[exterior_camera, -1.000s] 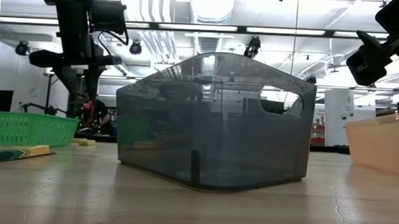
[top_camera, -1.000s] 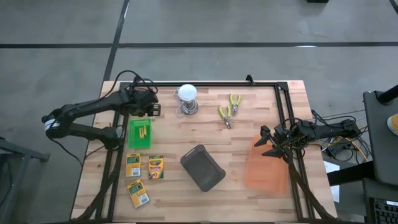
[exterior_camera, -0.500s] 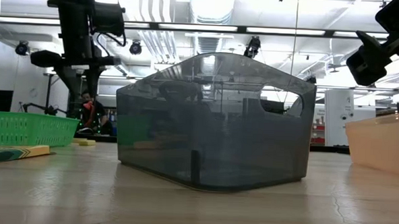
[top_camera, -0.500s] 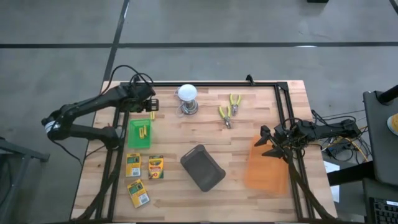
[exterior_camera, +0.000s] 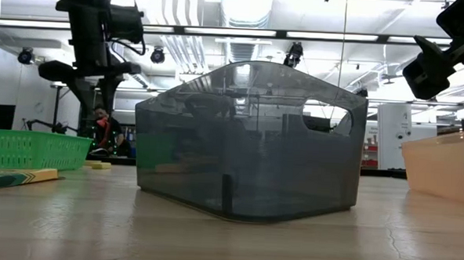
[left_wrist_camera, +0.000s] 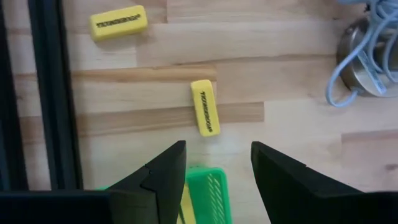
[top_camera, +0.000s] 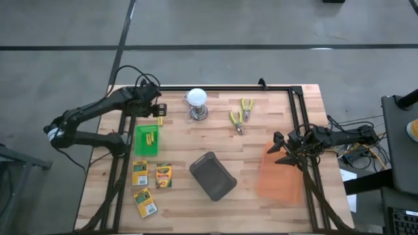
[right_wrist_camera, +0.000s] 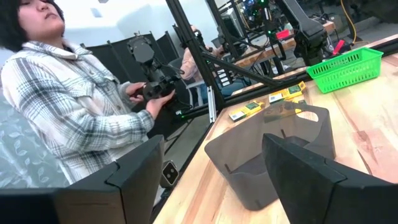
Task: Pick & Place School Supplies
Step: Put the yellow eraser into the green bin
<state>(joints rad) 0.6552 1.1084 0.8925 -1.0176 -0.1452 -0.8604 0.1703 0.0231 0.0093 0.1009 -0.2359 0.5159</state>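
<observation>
Dark and jointed, the left arm reaches from the tabletop's (top_camera: 261,130) left edge toward its far left corner, elbow bent and wrist pointing down. Its left tool (top_camera: 155,111) hangs above the wood just beyond the green basket (top_camera: 146,140). In the left wrist view the two fingers (left_wrist_camera: 163,180) stand parted with nothing between them, over the basket's rim (left_wrist_camera: 208,193) and a yellow stick piece (left_wrist_camera: 205,107) lying on the wood. A second yellow piece (left_wrist_camera: 118,22) lies farther off, near the black frame rail (left_wrist_camera: 53,93). Two more yellow pieces (top_camera: 150,138) rest inside the basket.

Three green-and-yellow crayon boxes lie flat on the near left of the tabletop: one (top_camera: 140,173) and another (top_camera: 163,175) side by side just below the basket, the third (top_camera: 145,202) nearer the front edge.

At the right edge the right arm stretches in low and nearly level, its right tool (top_camera: 282,149) held over the orange bin (top_camera: 279,174). Its fingers (right_wrist_camera: 311,180) are spread wide and hold nothing. The right wrist view looks across a grey bin (right_wrist_camera: 273,149) toward a person in a plaid shirt (right_wrist_camera: 81,99) beyond the tabletop.

That grey bin (top_camera: 212,175) sits tilted near the tabletop's middle. A white bulb on a metal base (top_camera: 197,103) and yellow-handled pliers (top_camera: 241,114) lie along the far side.
</observation>
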